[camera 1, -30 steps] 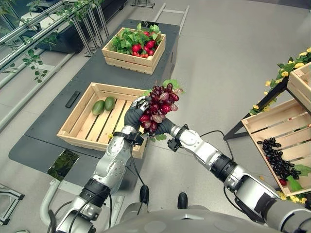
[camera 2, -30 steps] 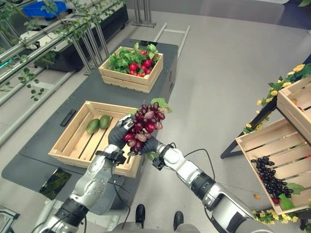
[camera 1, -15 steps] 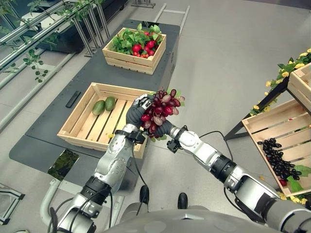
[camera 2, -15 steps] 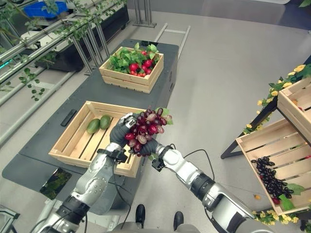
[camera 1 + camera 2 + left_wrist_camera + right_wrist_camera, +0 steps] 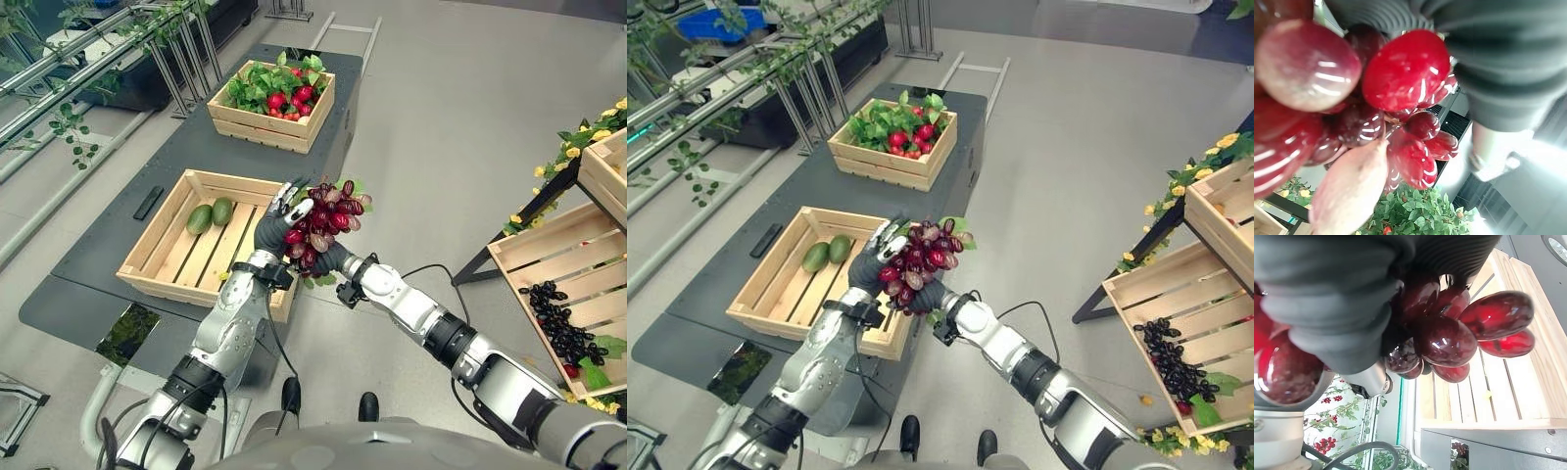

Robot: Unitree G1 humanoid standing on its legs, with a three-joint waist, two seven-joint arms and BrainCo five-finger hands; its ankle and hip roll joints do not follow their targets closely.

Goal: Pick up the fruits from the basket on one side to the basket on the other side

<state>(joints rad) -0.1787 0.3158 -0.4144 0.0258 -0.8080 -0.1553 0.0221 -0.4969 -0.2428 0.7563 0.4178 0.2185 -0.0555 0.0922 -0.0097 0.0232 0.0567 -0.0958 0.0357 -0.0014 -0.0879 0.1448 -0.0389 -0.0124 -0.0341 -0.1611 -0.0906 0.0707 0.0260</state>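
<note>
Red grapes [image 5: 323, 217] sit pinched in the right hand [image 5: 328, 257] with the left hand [image 5: 279, 217] open-fingered alongside, I think, so a sloppy handover could drop them short of the wooden crate [image 5: 167, 257].

Floor [image 5: 460, 108]: smooth grey.
Table [image 5: 201, 147]: low, dark grey.
Railing [image 5: 118, 49]: metal, draped with green vines.
Shelf [image 5: 558, 255]: slanted wood, on dark frame.
</note>
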